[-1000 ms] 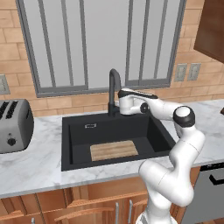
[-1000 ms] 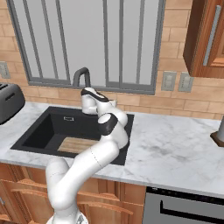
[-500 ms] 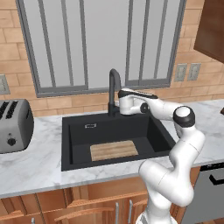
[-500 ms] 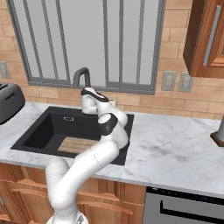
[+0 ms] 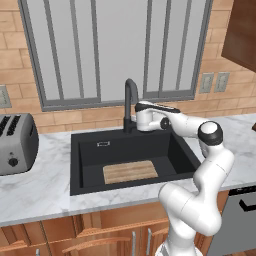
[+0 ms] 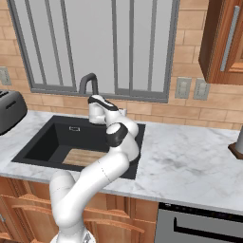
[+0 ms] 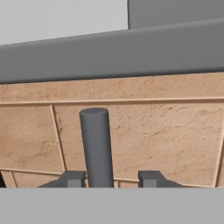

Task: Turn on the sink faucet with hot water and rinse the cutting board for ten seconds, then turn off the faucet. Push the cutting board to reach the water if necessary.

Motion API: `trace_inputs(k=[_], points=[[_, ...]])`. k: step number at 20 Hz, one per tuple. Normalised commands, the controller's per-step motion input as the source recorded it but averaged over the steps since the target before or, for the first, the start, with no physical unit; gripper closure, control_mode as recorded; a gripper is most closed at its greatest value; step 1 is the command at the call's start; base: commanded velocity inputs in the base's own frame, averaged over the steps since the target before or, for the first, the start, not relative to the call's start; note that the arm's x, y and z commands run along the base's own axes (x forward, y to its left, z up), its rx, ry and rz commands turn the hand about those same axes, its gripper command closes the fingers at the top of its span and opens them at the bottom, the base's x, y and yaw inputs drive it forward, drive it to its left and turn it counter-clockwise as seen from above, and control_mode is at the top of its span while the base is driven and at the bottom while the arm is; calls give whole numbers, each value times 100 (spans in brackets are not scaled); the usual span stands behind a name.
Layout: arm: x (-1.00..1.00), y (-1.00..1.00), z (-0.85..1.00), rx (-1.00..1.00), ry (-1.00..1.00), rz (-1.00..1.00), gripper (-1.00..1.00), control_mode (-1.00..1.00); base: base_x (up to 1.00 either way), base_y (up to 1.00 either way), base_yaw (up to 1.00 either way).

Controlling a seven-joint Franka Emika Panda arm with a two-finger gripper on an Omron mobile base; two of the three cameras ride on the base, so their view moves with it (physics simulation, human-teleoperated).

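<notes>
The black gooseneck sink faucet [image 5: 131, 100] [image 6: 88, 81] stands behind the black sink [image 5: 95, 150] [image 6: 42, 142]. No water falls from its spout. A light-wood cutting board [image 5: 130, 171] [image 6: 85, 157] lies flat on the basin floor, right of centre. My gripper [image 5: 137, 117] [image 7: 111, 178] is level with the faucet's base, on its right, and points at the brick wall. In the hand view the grey lever [image 7: 96, 146] stands upright between my fingertips. The left fingertip [image 7: 73, 178] is against it. The right fingertip [image 7: 151, 178] is a small gap away.
A silver toaster [image 5: 15, 142] sits on the marble counter [image 5: 45, 190] left of the sink. Behind the faucet are the window sill [image 7: 109, 54] and brick backsplash [image 7: 166, 131]. A dark object [image 6: 237, 142] stands at the counter's far right.
</notes>
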Motion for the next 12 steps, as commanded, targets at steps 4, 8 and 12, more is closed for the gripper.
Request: trace_inputs(k=[4, 8, 12], points=[[0, 0, 0, 0, 0, 0, 100, -100, 0, 0, 0], [0, 0, 0, 0, 0, 0, 100, -100, 0, 0, 0], [0, 0, 0, 0, 0, 0, 100, -100, 0, 0, 0]])
